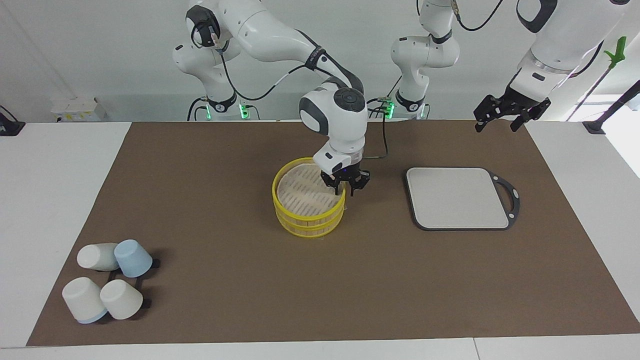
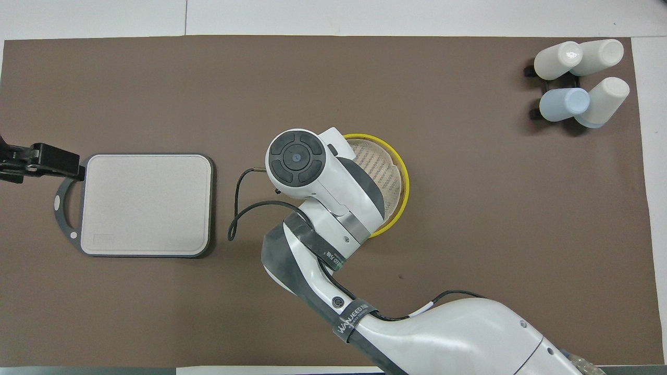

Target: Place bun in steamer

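While the right gripper (image 1: 345,186) hangs over the edge of the round yellow-rimmed bamboo steamer (image 1: 306,200) toward the left arm's end, its hold cannot be told; no bun shows, so placement looks unconfirmed. Left gripper (image 1: 510,114) waits, spread, near the grey square board (image 1: 457,197).

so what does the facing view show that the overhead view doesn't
Only the facing view shows the right gripper at the steamer's rim, both arm bases, and the whole left gripper, open, waiting in the air near the grey board's end of the table. Only the overhead view shows the right arm's wrist covering part of the steamer. Both show the steamer, board and four cups. Neither shows the bun.
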Robot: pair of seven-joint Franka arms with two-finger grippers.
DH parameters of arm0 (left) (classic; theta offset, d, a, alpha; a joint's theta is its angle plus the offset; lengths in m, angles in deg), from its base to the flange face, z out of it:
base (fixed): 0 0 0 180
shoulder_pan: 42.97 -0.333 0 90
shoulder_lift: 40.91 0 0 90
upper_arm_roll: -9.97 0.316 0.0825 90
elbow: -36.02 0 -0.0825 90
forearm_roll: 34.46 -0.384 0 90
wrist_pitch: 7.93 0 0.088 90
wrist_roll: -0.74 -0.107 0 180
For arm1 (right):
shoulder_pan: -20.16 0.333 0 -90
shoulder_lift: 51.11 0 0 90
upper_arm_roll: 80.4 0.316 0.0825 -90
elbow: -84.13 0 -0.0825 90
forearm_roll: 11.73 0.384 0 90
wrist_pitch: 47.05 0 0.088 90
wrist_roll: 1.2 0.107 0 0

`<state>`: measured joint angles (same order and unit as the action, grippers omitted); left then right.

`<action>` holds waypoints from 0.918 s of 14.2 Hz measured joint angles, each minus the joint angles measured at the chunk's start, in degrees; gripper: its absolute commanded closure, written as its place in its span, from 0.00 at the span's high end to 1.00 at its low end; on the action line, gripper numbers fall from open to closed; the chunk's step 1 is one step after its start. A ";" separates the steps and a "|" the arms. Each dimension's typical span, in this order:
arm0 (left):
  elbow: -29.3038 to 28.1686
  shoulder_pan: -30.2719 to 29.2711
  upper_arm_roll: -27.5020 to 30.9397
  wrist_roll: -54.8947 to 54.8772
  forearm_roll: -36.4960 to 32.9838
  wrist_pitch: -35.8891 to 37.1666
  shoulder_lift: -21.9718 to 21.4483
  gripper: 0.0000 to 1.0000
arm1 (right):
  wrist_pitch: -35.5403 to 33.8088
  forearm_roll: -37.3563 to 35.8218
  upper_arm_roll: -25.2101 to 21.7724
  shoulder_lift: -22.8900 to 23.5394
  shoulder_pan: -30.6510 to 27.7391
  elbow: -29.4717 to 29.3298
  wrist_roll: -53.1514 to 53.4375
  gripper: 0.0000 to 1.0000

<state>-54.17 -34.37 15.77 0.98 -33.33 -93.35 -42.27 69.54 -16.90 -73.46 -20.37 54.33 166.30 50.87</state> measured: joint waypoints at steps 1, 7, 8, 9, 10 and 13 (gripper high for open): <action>0.00 -0.07 -0.14 0.00 0.00 0.00 0.01 1.00 | -1.91 -0.82 -0.07 -0.37 -0.26 -1.10 -0.17 1.00; 0.00 -0.09 -0.26 0.00 0.00 0.00 0.02 1.00 | -15.51 -1.86 -0.62 -9.19 -9.49 -3.87 -19.52 1.00; 0.00 -0.10 -0.26 0.00 0.00 0.00 0.02 1.00 | -16.95 -1.86 -0.66 -10.71 -12.12 -3.86 -24.11 1.00; 0.00 -0.14 -0.25 0.00 0.00 0.00 0.02 1.00 | -18.17 -1.86 -0.69 -11.95 -14.88 -3.83 -28.70 1.00; 0.00 -0.19 -0.25 0.00 0.00 0.00 0.02 1.00 | -19.16 -1.85 -0.70 -12.91 -17.51 -3.79 -32.75 1.00; 0.00 -0.25 -0.25 0.00 0.00 0.00 0.02 1.00 | -22.66 -1.77 -0.71 -15.23 -23.53 -3.09 -40.99 1.00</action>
<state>-54.17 -34.63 15.52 0.98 -33.33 -93.35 -42.25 46.89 -18.67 -74.16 -35.60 30.80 163.21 9.88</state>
